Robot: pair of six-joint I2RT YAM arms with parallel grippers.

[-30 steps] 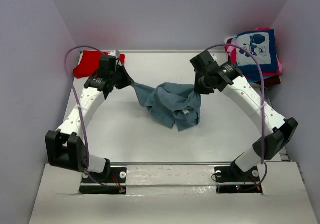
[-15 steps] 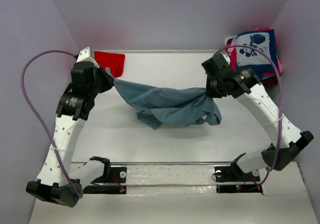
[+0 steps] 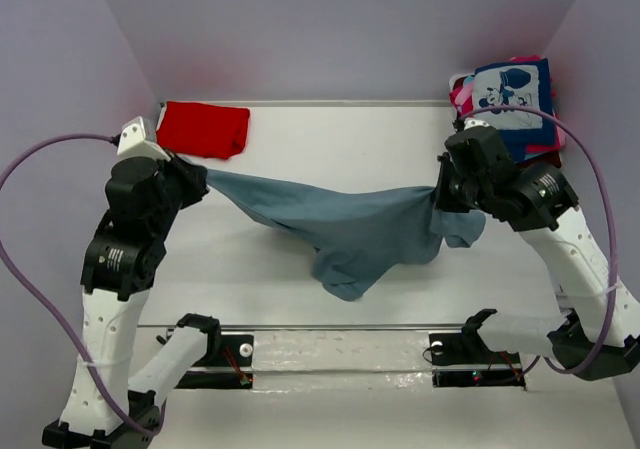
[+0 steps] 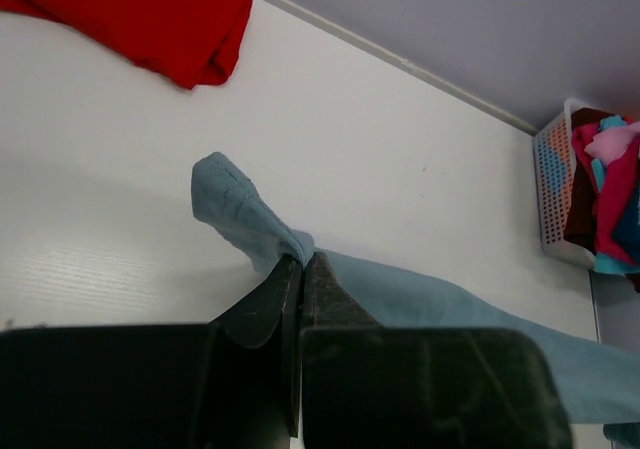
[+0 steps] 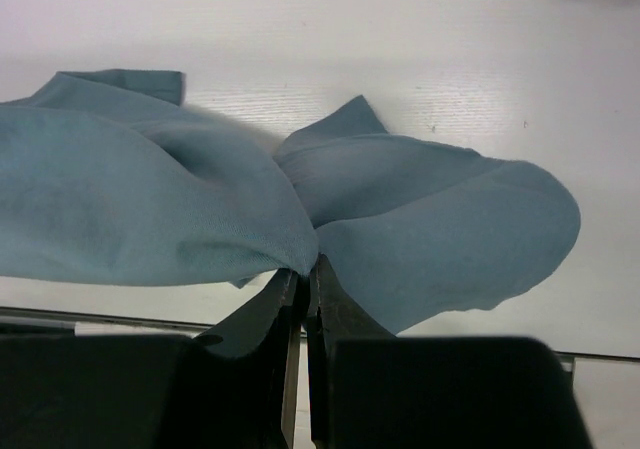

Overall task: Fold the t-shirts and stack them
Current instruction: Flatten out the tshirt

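Both arms have swung wide apart since a second ago. The grey-blue t-shirt (image 3: 350, 224), then a bunched heap, now hangs stretched across the middle of the table (image 3: 250, 279), sagging toward the near edge. The left gripper (image 3: 200, 181) is clamped on one end and the right gripper (image 3: 440, 197) on the other.

No fold shows in it yet. A red t-shirt (image 3: 203, 129) lies folded at the far left corner, so one looks done. More wait in the basket (image 3: 457, 81) at the far right, with a navy printed t-shirt (image 3: 512, 94) on top.

Only the overhead view shows the whole span. The left wrist view adds the basket's mesh wall and the jaws pinching a narrow tip. The right wrist view shows its jaws closed on a gathered fold.
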